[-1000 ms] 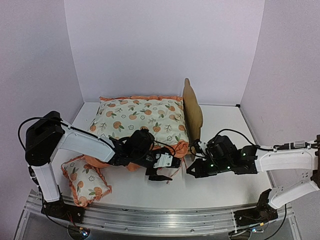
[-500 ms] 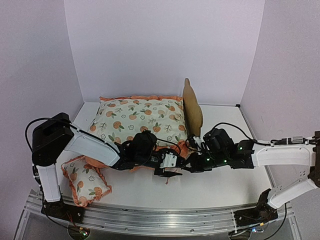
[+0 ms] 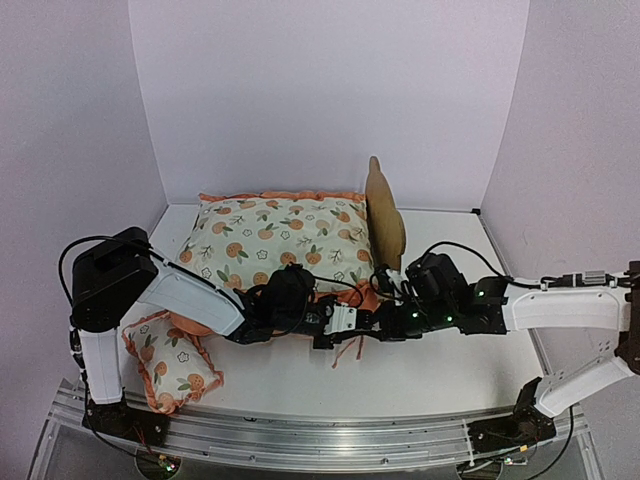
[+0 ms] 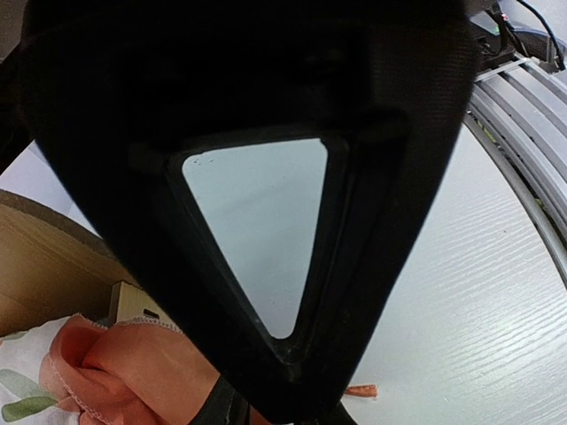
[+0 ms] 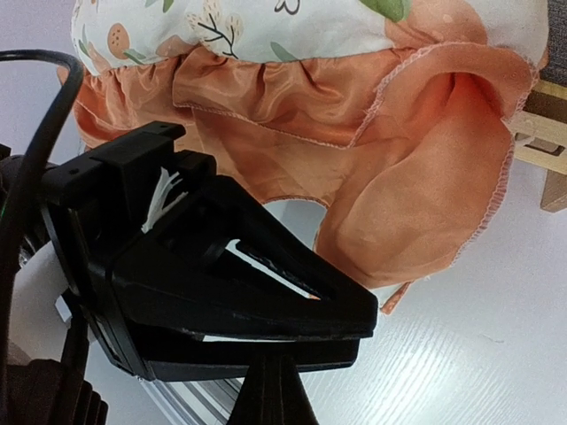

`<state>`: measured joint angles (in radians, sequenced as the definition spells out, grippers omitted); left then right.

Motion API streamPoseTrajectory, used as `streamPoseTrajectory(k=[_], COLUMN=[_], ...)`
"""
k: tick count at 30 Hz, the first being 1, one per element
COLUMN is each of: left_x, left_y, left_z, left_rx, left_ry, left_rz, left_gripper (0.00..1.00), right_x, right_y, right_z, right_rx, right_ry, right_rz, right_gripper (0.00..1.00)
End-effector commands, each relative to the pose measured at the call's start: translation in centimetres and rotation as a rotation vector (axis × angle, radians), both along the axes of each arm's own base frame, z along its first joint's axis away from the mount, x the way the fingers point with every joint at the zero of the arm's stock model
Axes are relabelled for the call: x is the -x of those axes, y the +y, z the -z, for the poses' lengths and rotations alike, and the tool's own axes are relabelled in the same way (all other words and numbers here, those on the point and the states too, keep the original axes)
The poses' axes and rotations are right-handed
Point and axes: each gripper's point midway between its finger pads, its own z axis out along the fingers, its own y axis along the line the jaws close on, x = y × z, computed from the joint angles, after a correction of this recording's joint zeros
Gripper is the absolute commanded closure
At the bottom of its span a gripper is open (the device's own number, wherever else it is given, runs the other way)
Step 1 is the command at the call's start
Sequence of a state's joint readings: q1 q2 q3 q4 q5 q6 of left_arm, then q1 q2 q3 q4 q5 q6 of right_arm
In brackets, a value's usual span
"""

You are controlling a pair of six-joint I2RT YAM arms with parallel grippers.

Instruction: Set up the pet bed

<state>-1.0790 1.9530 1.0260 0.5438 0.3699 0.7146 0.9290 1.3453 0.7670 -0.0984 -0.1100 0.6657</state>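
Note:
The pet bed [image 3: 385, 215] lies under the fruit-print cushion [image 3: 280, 235]; only its plywood headboard stands out at the cushion's right end. Bits of plywood frame [image 4: 44, 266] [image 5: 540, 133] show in both wrist views. My left gripper [image 3: 345, 325] [image 4: 297, 398] is at the cushion's front right corner, fingers part open at the orange ruffle [image 4: 133, 367], with a ribbon end sticking out beside them. My right gripper [image 3: 383, 322] [image 5: 363, 319] is shut and holds nothing, tips almost against the left one, just below the hanging ruffle [image 5: 425, 177].
A small matching fruit-print pillow [image 3: 170, 365] lies at the front left by the left arm's base. White walls close in the table on three sides. An aluminium rail [image 3: 320, 435] runs along the near edge.
My left gripper has moved right and back to the cushion's corner and mostly closed from wide open. The right gripper has moved left to meet it, staying shut.

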Motion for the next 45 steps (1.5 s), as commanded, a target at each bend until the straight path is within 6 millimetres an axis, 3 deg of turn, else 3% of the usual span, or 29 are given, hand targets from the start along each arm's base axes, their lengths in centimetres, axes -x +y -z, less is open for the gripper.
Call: streamPoseTrajectory(k=[1,5,8,18,25,36,40,42,45], left_x=[-2.2,-1.9,-0.9,-1.9,-2.2,-2.6,-2.8,-2.9,-3.7], left_y=[0.0,1.7,2.7,2.8,2.4,2.7,3.1,3.5,4.1], left_z=[-1.7,0.5,2.4,5.9,7.2,9.0,9.4,9.8,9.7], left_rx=[0.020,-0.100,-0.168,-0.231,-0.236,-0.262,-0.284,-0.301,-0.320], left_ry=[-0.004,0.069,0.150,0.257,0.354,0.370,0.365,0.354,0.329], left_rz=[-0.105,-0.140,-0.137,-0.245,-0.300,-0.339,-0.359,-0.371,-0.411], left_gripper=[0.81,0.77,0.74,0.57,0.56,0.68,0.84,0.98,1.00], right_x=[-1.2,-1.5,-1.6,-3.9,-5.6,-4.8,-5.0,-5.3,-5.3], right_y=[-1.3,-4.4,-5.0,-2.9,-1.8,-2.3,-1.9,-2.0,-2.6], right_z=[-0.1,2.0,3.2,6.7,8.3,12.5,11.1,9.8,8.0], right_rx=[0.014,0.169,0.226,0.331,0.372,0.430,0.402,0.393,0.370], right_ry=[-0.008,0.004,0.012,-0.015,-0.082,-0.010,-0.040,-0.083,-0.134], right_rz=[0.097,0.187,0.198,0.223,0.257,0.257,0.246,0.243,0.243], right_gripper=[1.00,0.98,0.92,0.64,0.61,0.62,0.62,0.61,0.61])
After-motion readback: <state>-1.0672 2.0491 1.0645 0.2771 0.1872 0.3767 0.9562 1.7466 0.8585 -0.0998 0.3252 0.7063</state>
